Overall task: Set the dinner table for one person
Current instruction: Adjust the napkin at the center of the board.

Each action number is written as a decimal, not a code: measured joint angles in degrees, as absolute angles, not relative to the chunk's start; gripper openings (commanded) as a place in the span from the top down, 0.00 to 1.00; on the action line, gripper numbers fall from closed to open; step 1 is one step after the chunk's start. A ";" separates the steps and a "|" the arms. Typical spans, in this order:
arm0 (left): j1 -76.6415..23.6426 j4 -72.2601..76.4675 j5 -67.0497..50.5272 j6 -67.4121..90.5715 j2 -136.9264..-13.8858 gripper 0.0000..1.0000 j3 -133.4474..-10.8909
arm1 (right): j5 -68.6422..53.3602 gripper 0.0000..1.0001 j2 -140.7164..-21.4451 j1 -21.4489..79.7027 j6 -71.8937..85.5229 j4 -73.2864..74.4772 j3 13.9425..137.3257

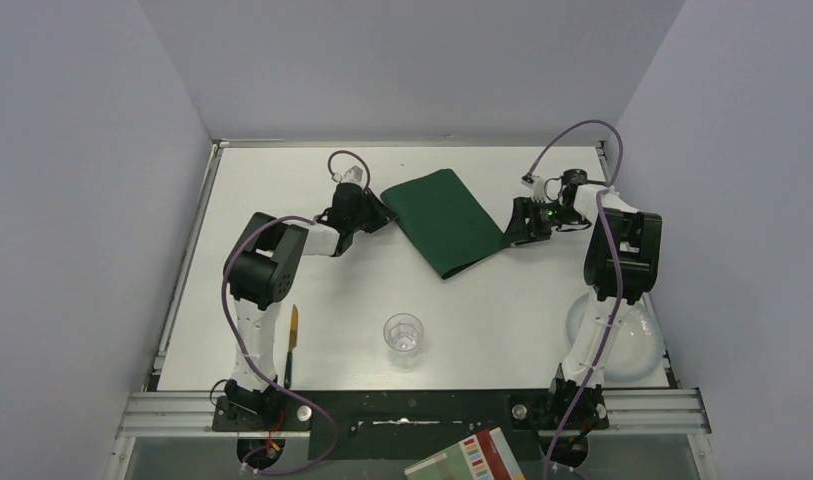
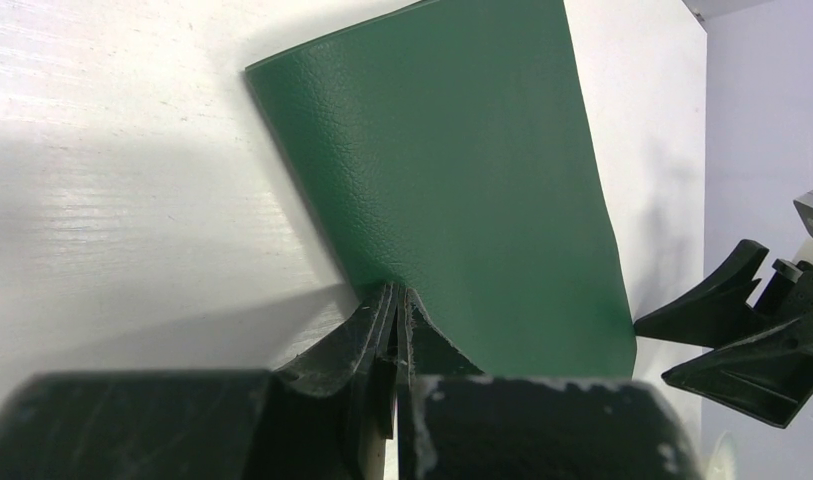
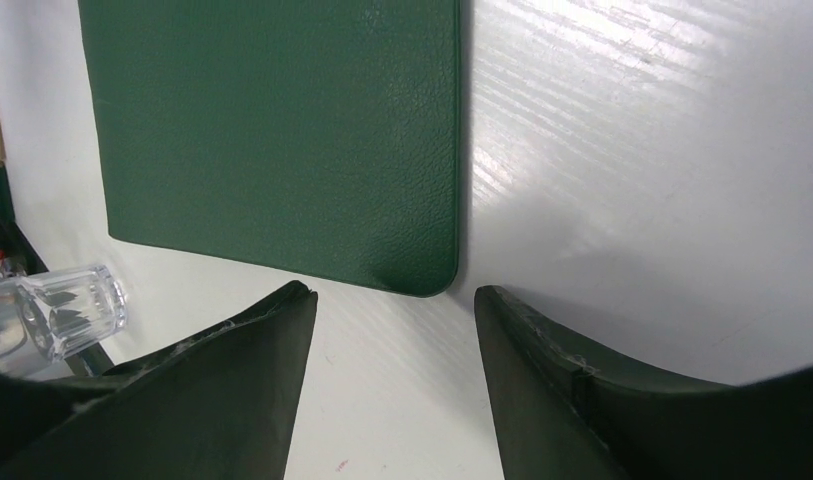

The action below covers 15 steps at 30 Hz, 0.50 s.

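Dinner table (image 1: 502, 315), long axis seemingly crosswise; placemat (image 1: 442, 225) diagonal

left arm (image 1: 267, 262) reaching toward 1 o'clock | left gripper (image 2: 396, 295) pinching placemat (image 2: 452, 150) edge, jaws pressing together | right arm (image 1: 622, 250) bending toward 11 o'clock | right gripper (image 3: 394, 295) pointing toward 8 o'clock, jaws gaping apart

The left arm (image 1: 267, 265) and right arm (image 1: 622, 255) have white links and bulky black joint housings, and a purple cable (image 1: 225, 292) loops along each. The right gripper (image 3: 392, 291) has curved black fingers (image 3: 232, 390) with pale scuffs. A small green light (image 1: 552, 211) glows at the right wrist.
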<state>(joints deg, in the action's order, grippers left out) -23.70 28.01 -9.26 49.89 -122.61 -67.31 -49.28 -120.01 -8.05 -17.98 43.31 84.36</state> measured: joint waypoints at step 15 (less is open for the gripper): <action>-23.70 28.27 -9.28 49.91 -122.72 1.00 -67.13 | -52.16 0.37 -122.76 -6.48 -17.78 43.66 87.50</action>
